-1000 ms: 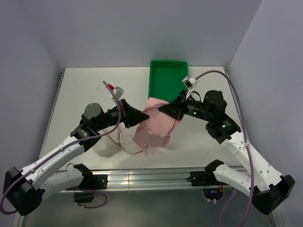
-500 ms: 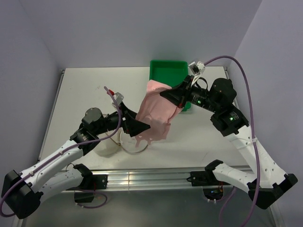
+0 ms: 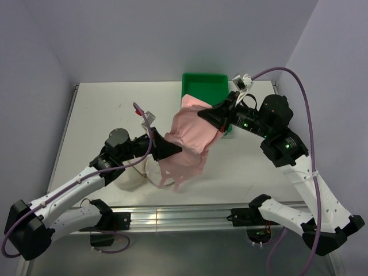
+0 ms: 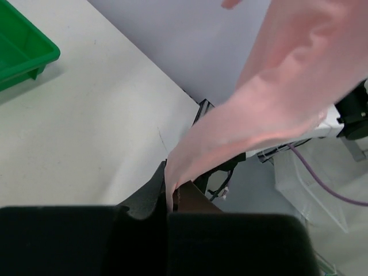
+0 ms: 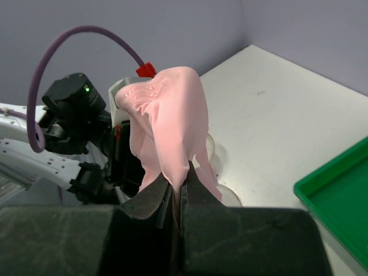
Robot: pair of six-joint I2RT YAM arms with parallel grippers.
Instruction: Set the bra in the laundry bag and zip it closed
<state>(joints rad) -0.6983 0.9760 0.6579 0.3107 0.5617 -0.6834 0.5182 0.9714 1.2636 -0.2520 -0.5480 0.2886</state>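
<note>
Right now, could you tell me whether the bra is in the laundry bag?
Out: the bra hangs stretched between the left gripper and right gripper, above the laundry bag.

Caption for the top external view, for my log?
Both arms hold up the bra, pinched by the left gripper and the right gripper, partly over the laundry bag; green tray behind.

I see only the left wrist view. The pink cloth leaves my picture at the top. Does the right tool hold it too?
Observer: Yes, the right tool is shut on the bra.
Operator: Where is the laundry bag?
Observer: The laundry bag lies on the table, partly under the left arm. The bra's lower edge hangs near its round end.
Operator: How does the cloth run?
Observer: From above, it spans from the left tool to the right tool.
</note>
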